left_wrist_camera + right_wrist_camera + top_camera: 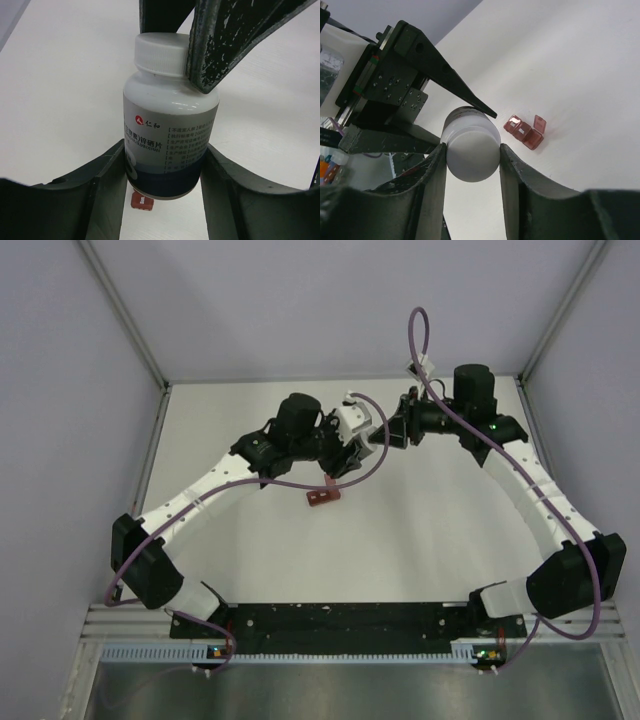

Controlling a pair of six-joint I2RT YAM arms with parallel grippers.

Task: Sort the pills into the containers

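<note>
A white pill bottle (pixel 170 125) with a white cap (pixel 162 52) hangs above the table, lying sideways between the two arms. My left gripper (pixel 164 155) is shut on its labelled body. My right gripper (pixel 472 150) faces the bottle end-on, and both its fingers touch the sides of the cap (pixel 472 155). The containers (pixel 525 131), a small red-brown strip of three compartments, lie on the table below the bottle (pixel 358 423), one lid standing open. In the top view the containers (pixel 322 497) sit just in front of the left gripper (pixel 348 448). No pills are in view.
The white table (pixel 440 540) is walled by grey panels on the left, back and right. Purple cables loop over both arms. The arm bases sit on a black rail (pixel 340 618) at the near edge.
</note>
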